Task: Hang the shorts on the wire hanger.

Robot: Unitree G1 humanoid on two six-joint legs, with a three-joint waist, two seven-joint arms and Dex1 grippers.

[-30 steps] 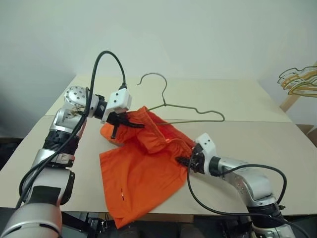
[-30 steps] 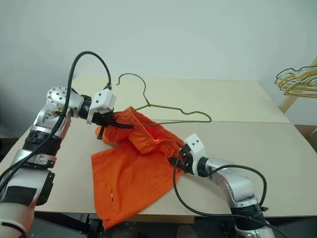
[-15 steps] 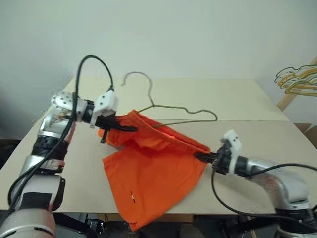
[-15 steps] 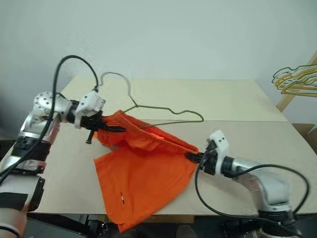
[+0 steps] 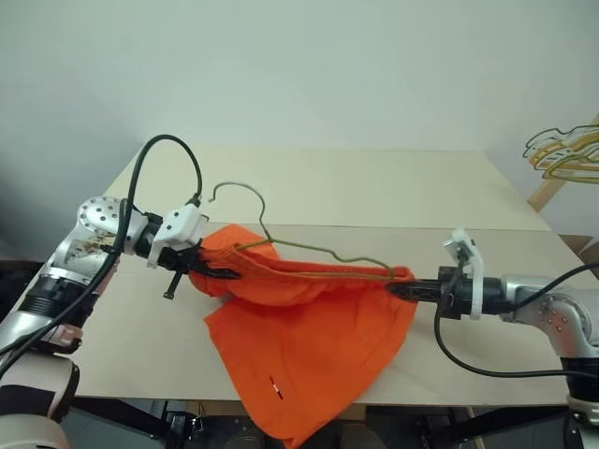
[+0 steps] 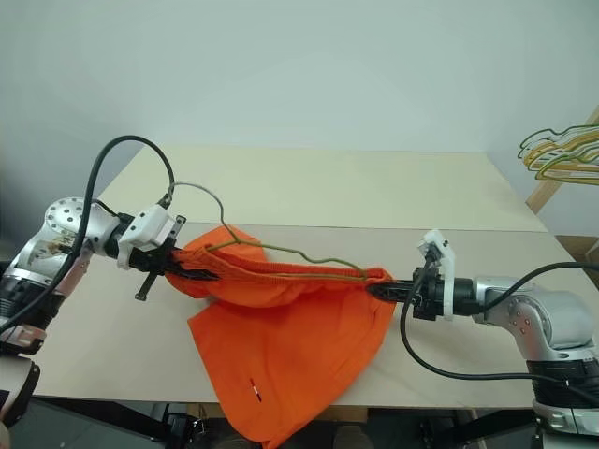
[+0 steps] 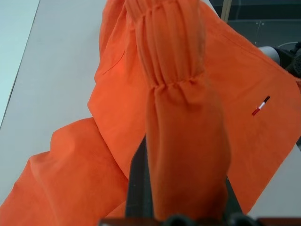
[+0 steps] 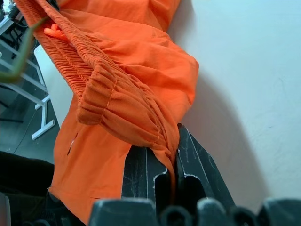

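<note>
Orange shorts (image 5: pixel 309 318) stretched by the waistband between both grippers above the near half of the table (image 5: pixel 393 187), waistband pulled into a taut, nearly level line, legs hanging below and draping over the near edge toward the floor. Small white tag (image 5: pixel 272 384) visible low on the hanging fabric, close to the near edge.

Wire hanger (image 5: pixel 281 245) caught up with the waistband: hook rising above the left end of the shorts, one shoulder wire running along the top of the stretched band toward the right gripper, far end visible just short of it. Cannot tell whether the wire passes inside the waistband or merely lies on it.

Left gripper (image 5: pixel 213 272) clamped tight on the left end of the shorts, black fingers buried in bunched fabric, near the table's left edge. In the left wrist view, gathered waistband draped straight over the fingers (image 7: pixel 137 188).

Right gripper (image 5: pixel 401 290) pinched closed on the right end of the waistband, toward the table's right edge; in the right wrist view, elastic squeezed between the two black fingers (image 8: pixel 141 174).

Bunched gold and green hangers (image 5: pixel 563 152) on a wooden rail, well apart beyond the table's far right corner.
</note>
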